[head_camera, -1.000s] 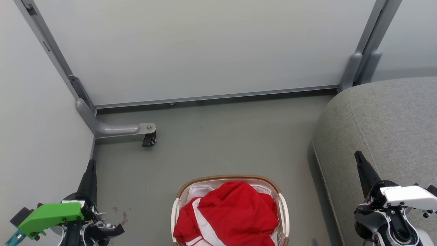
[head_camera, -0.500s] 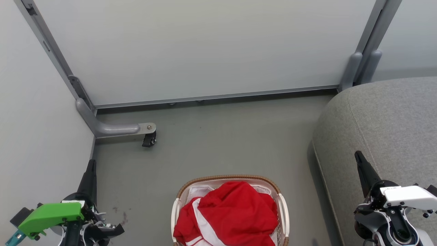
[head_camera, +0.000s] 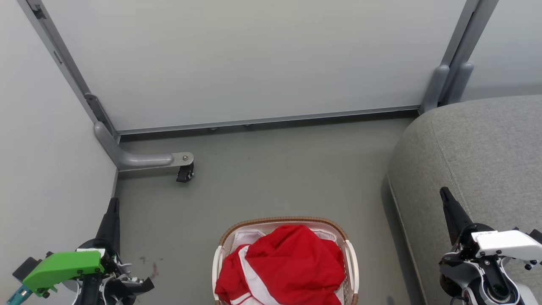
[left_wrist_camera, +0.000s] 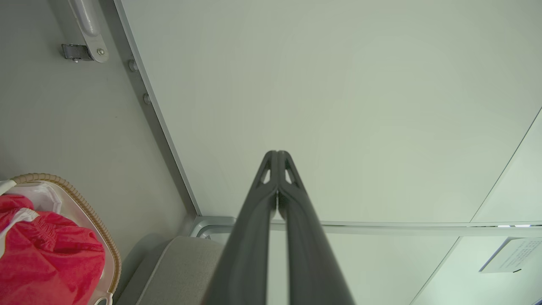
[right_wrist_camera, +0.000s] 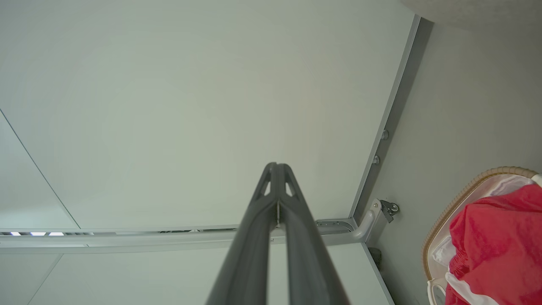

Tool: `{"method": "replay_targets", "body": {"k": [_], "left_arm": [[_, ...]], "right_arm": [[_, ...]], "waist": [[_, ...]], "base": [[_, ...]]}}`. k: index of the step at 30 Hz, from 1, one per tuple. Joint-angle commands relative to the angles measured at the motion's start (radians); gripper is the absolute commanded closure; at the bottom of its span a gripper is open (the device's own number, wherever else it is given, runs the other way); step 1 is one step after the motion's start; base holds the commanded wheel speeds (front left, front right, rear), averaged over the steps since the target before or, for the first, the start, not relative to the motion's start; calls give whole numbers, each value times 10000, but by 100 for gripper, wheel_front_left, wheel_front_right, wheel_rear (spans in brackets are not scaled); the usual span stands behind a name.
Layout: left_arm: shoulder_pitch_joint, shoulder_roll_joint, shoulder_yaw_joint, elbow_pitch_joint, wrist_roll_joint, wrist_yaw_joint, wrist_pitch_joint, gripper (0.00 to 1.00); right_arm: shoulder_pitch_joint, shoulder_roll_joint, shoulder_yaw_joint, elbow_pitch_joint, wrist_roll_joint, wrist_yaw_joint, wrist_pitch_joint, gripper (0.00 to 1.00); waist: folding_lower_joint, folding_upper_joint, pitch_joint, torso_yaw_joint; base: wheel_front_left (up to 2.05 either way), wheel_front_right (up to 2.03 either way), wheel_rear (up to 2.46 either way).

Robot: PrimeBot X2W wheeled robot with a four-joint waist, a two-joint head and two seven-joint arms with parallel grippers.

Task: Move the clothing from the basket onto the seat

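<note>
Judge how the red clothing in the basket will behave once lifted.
The crumpled red clothing with white stripes lies in loose folds, so it will likely hang limp and trail. It mounds above the brown woven rim of the oval white plastic basket, so one pinch may drag several layers. The fabric looks thin, probably light.

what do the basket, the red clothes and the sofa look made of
Basket: likely glossy white plastic, with a brown woven, wicker-like rim. Clothing: soft matte red fabric, judging by its folds, with white stripes. Seat: grey woven upholstery, matte, with a stitched seam.
</note>
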Motion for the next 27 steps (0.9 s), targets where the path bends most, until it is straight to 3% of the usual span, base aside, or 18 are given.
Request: {"method": "replay_targets", "body": {"k": [1,15,16,17,18,27], "left_arm": [[-108,40,7,-14,-32,-63,21,100],[-108,40,7,-14,-32,-63,21,100],[10,-4,-6,28,4,4,-5,0],[39,-15,-20,112,7,13,-20,100],[102,-32,-29,199,6,17,-20,0],[296,-57,-467,287,177,15,-383,0]], "right_arm": [[113,-61,-16,-28,33,-3,6,100],[113,-61,-16,-28,33,-4,6,100],[5,8,5,35,-6,0,-6,0],[20,30,16,112,-10,-2,-15,100],[54,63,22,194,-7,-2,-10,0],[234,104,192,369,-270,-4,-374,0]], "waist": [[0,0,0,0],[0,0,0,0],[0,0,0,0],[0,0,0,0],[0,0,1,0],[0,0,9,-2]], "base": [[0,0,0],[0,0,0],[0,0,0],[0,0,0],[0,0,0],[0,0,0]]}}
